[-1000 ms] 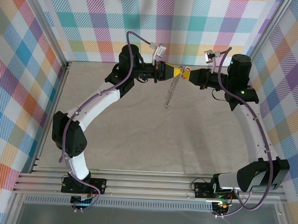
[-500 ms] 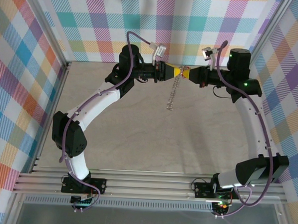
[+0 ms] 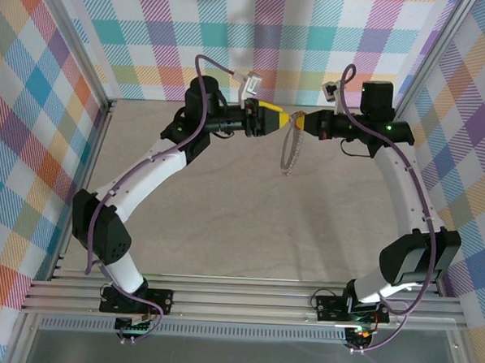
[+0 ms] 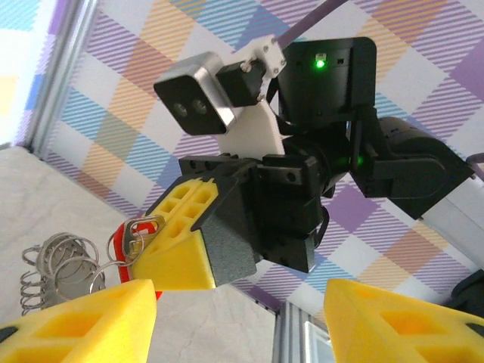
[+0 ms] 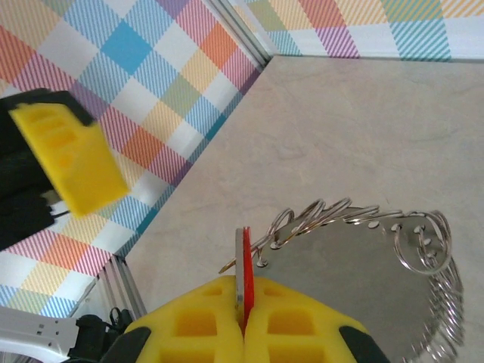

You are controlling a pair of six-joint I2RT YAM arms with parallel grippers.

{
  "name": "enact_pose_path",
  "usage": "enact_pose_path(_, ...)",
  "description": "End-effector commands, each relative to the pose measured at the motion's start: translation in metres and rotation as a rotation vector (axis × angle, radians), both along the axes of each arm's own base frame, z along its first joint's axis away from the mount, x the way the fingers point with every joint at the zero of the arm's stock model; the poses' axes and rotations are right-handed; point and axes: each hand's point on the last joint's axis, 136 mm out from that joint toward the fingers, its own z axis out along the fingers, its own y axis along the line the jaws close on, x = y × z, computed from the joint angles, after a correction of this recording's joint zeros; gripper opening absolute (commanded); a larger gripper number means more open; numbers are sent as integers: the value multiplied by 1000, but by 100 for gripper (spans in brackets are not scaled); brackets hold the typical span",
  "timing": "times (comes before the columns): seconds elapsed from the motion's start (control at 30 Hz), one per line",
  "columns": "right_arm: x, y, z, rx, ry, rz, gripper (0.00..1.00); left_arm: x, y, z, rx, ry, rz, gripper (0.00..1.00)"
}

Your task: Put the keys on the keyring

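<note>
**Red key clamped in the right gripper, ringed metal disc dangling beside it**

I am seeing the right gripper [image 5: 243, 281] pinching the key [image 5: 246, 261] between its yellow fingers [image 5: 302, 321]. The fingers are pressing flat against both faces. The key is looking tiny: a thin red plastic head with a grey metal edge, standing upright out of the fingertips.

The keyring [image 3: 290, 151] is reading as a flat grey metal disc with silver wire rings round its rim. On the right wrist camera the rings are curling away from the key head in a loop. From above it is hanging as a narrow strip below the two fingertips. One ring is sitting against the red head, but I cannot tell whether it is passing through it.

The left gripper [image 3: 277, 117] is facing the right one tip to tip, just beside the key. Its jaws are spread wide and holding nothing.

Both grippers are working over the far part of the table [image 3: 225, 205], near the plaid back wall [image 3: 315, 39]. The aluminium corner posts [image 3: 75, 38] are standing well apart from both. A broad stretch of bare beige table is lying between the keyring and the arm bases. I cannot tell whether the keyring's lower end is touching the table.
</note>
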Motion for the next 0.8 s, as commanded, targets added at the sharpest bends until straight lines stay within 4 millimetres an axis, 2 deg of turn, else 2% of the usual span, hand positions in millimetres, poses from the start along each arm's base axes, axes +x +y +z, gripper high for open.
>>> enact_pose_path(0.0,14,1,-10,-1,4,-8,0,15,27,3,8,2,141,61)
enact_pose_path(0.2,51,6,-35,0,49,-21,0,31,50,-10,18,50,239,62)
enact_pose_path(0.37,88,13,-49,29,77,-26,0,40,62,-18,25,64,269,63)
enact_pose_path(0.47,107,15,-65,38,110,-43,0,47,66,-22,30,75,278,63)
enact_pose_path(0.63,119,9,-113,3,184,-97,0,53,66,-29,37,93,280,63)
enact_pose_path(0.77,109,-2,-161,-42,251,-165,0,54,65,-34,38,114,278,63)
